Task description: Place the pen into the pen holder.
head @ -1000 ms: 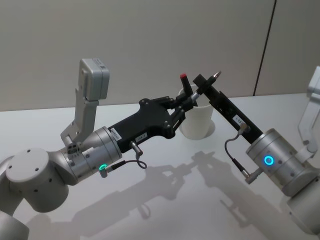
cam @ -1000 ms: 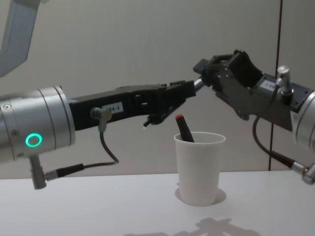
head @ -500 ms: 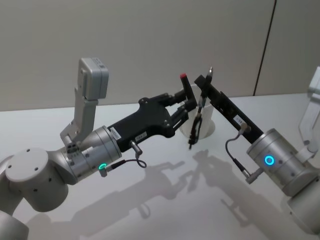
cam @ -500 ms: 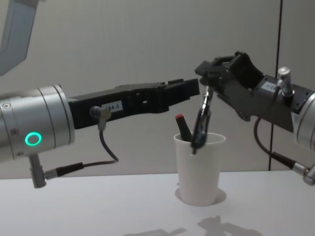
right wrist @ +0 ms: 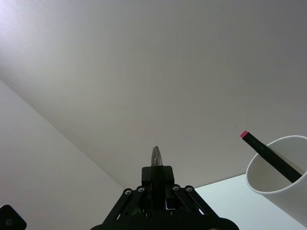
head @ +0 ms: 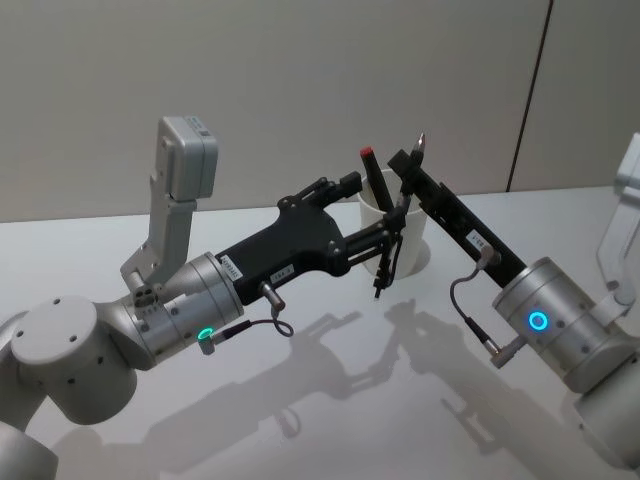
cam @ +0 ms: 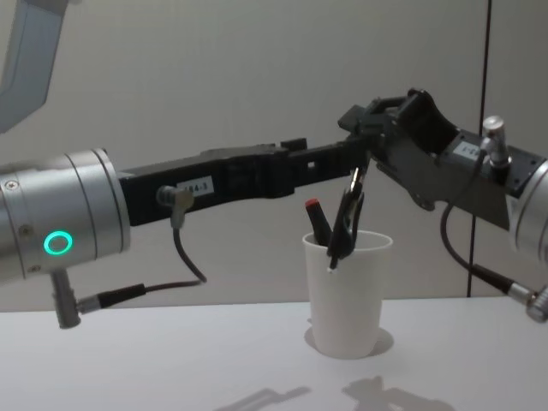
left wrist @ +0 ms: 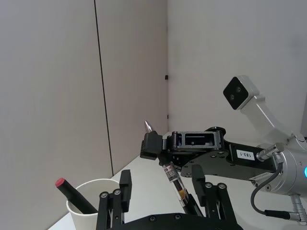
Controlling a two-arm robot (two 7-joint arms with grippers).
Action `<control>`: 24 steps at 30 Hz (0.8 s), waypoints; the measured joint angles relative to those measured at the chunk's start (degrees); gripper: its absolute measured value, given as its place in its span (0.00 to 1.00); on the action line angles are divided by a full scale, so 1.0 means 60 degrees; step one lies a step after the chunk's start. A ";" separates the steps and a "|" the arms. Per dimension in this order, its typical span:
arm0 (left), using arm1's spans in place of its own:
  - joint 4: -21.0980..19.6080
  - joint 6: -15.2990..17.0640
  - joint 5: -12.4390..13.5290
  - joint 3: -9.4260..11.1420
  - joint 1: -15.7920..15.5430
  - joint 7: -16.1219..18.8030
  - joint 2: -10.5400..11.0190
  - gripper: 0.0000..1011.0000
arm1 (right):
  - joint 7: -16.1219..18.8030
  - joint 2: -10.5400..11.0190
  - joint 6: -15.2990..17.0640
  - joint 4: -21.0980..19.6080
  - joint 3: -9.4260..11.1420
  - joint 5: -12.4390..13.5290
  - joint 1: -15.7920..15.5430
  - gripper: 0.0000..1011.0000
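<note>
1 pale table (head: 330,400) lies under everything, and 2 arms reach in over it from either side, meeting above the far middle. The left gripper (head: 374,206) comes in from the left with its fingers spread wide; in the left wrist view the pen passes between those 2 fingers, though whether either one touches it I cannot tell. The right gripper (head: 406,165) comes in from the right, higher up, and its jaws are clamped on the pen close to the pointed end, so that the silver tip sticks up past them.

The pen holder (cam: 347,300), 1 white paper cup, stands upright on the table just below the 2 grippers. The pen (cam: 345,218) hangs slanted from the right gripper, tip up and the long dark barrel running down toward the robot. Its lower end crosses in front of the cup's near wall (outside the cup, not in it) and is clear of the table.

1 dark marker with a red cap (head: 374,172) leans inside the cup, cap end poking above the rim.
</note>
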 joint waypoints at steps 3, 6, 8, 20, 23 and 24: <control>0.0001 0.0002 0.0000 0.0000 0.0000 0.0000 0.0000 0.82 | 0.0006 0.0004 0.0000 0.0000 0.0000 0.0000 0.0005 0.15; 0.0001 0.0003 0.0000 0.0000 0.0000 0.0000 0.0000 0.91 | 0.0023 0.0018 -0.0008 0.0003 0.0011 -0.0006 0.0028 0.15; 0.0001 0.0004 0.0000 0.0000 0.0000 -0.0001 0.0000 0.97 | 0.0043 0.0044 -0.0030 0.0035 0.0041 -0.0040 0.0065 0.15; 0.0001 0.0005 0.0001 -0.0001 0.0000 -0.0002 0.0000 0.99 | 0.0139 0.0201 -0.0314 0.0599 0.0380 -0.0714 0.0737 0.15; 0.0001 0.0004 0.0001 -0.0001 0.0000 -0.0002 0.0000 0.99 | 0.0150 0.0211 -0.0374 0.0752 0.0431 -0.0843 0.0892 0.15; 0.0001 0.0005 0.0001 0.0000 0.0000 -0.0002 0.0000 0.99 | 0.0163 0.0212 -0.0427 0.0854 0.0464 -0.0946 0.0998 0.15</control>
